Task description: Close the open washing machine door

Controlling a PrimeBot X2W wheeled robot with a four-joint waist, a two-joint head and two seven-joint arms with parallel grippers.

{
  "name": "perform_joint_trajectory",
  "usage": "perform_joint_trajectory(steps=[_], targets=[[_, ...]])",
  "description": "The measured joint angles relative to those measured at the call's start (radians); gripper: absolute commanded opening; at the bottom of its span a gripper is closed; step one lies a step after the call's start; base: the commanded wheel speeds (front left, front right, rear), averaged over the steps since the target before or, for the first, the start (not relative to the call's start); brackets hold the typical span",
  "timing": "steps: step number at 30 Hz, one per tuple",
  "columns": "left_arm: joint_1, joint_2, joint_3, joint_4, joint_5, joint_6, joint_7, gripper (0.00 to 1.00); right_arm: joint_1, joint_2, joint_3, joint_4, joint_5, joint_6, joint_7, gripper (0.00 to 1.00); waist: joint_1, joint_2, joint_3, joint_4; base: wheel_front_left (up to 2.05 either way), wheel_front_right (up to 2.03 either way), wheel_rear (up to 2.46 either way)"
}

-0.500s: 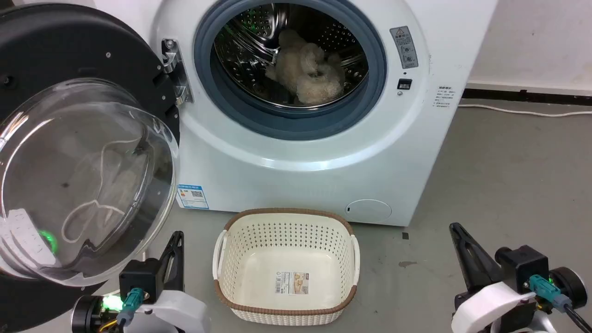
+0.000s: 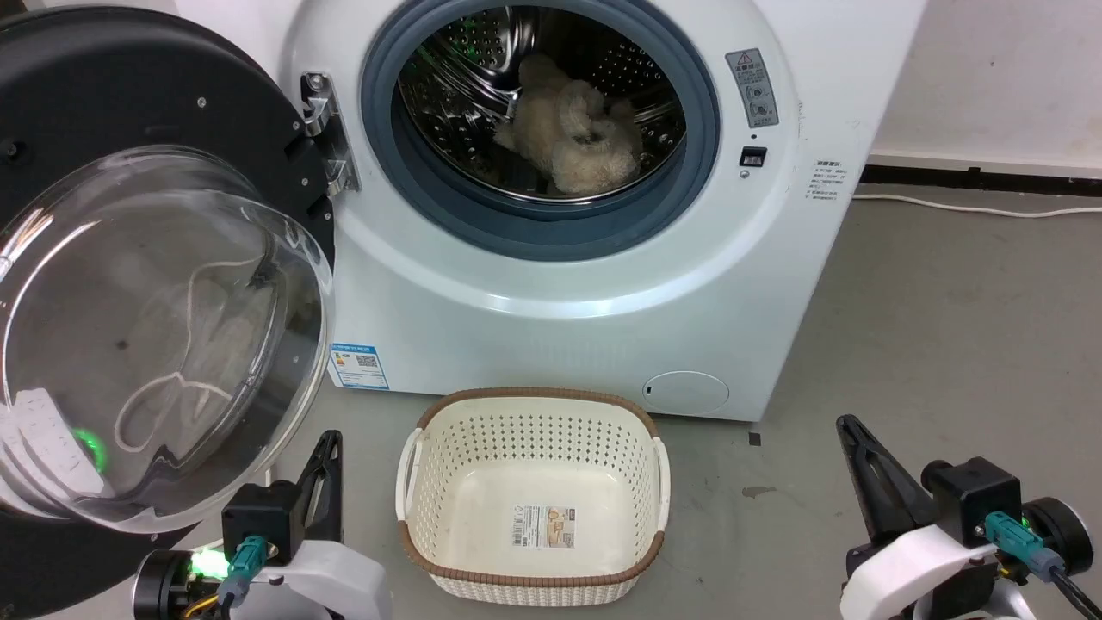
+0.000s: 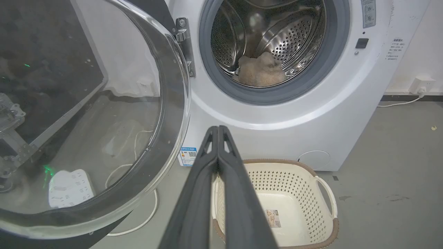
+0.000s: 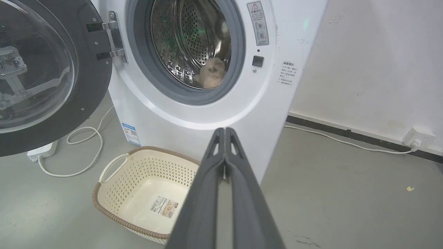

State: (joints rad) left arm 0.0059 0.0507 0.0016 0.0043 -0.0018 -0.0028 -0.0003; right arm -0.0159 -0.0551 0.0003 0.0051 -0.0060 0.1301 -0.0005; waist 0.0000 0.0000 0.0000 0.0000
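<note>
1. We see the washing machine door [image 2: 155, 284] swung wide open on our left. It hangs from the metal hinge [image 2: 323, 129] at the left edge of the drum mouth, and its black rim and bulging clear bowl face us.
2. The washing machine [image 2: 603, 293] stands ahead of us on the grey floor [image 2: 947, 327]. Its mouth is uncovered and ringed by the grey-blue gasket [image 2: 689, 189]. A small blue sticker [image 2: 357, 366] sits low on its front.
3. A fluffy beige bundle [image 2: 572, 138] lies inside the steel drum [image 2: 465, 69].
4. A cream perforated basket [image 2: 534, 398] with a brown rim sits on the floor just in front of the machine, with a paper label on its bottom.
5. Our left gripper [image 2: 330, 443] sits low, just beside the lower edge of the door's bowl. In the left wrist view its two dark fingers [image 3: 207, 152] are pressed together with nothing between them. They point at the machine's front, between the door and the basket.
6. Our right gripper [image 2: 852, 430] sits low on our right over bare floor, well apart from the machine. In the right wrist view its fingers [image 4: 216, 152] also meet along their length and hold nothing.
7. Through the door's glass we make out a white power strip [image 3: 71, 186] and a white cable [image 4: 86, 138] on the floor.
</note>
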Motion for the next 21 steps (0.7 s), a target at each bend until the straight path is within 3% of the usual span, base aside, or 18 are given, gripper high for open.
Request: perform_joint_trajectory(steps=[20,21], targets=[[0.000,0.000,0.000,0.001,0.000,0.000,0.000,0.00,0.003,0.000,0.000,0.001,0.000,0.000,0.000,0.00,0.0000,0.0000,0.000,0.000,0.00,0.00,0.00],[0.000,0.000,0.000,0.001,0.000,0.000,0.000,1.00,0.003,0.000,0.000,0.001,0.000,0.000,0.000,1.00,0.0000,0.0000,0.000,0.000,0.00,0.00,0.00]])
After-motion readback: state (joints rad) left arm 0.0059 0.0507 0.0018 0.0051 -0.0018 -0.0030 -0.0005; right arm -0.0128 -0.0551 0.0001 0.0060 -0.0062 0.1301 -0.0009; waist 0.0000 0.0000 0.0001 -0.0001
